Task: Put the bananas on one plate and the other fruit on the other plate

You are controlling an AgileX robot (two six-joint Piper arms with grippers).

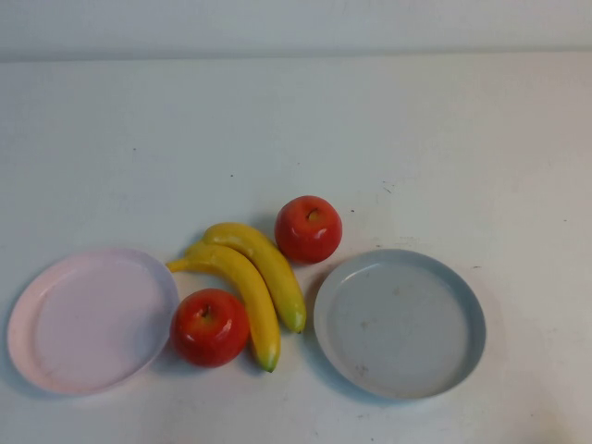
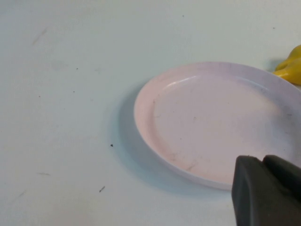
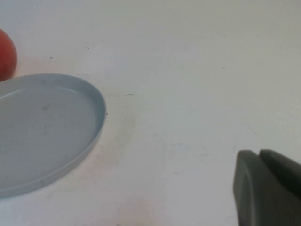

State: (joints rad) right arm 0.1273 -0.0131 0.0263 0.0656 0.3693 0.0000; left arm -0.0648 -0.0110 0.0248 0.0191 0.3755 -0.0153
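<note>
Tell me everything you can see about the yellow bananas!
The bananas are two curved yellow ones joined at the stem, glossy like plastic, with greenish tips pointing toward the camera. They lie flat on the white table, between the pink plate and the grey plate, on neither. One apple sits against the left banana; the other apple is close beside the right one. Each end effector, left and right, shows only in its wrist view, away from them.
</note>
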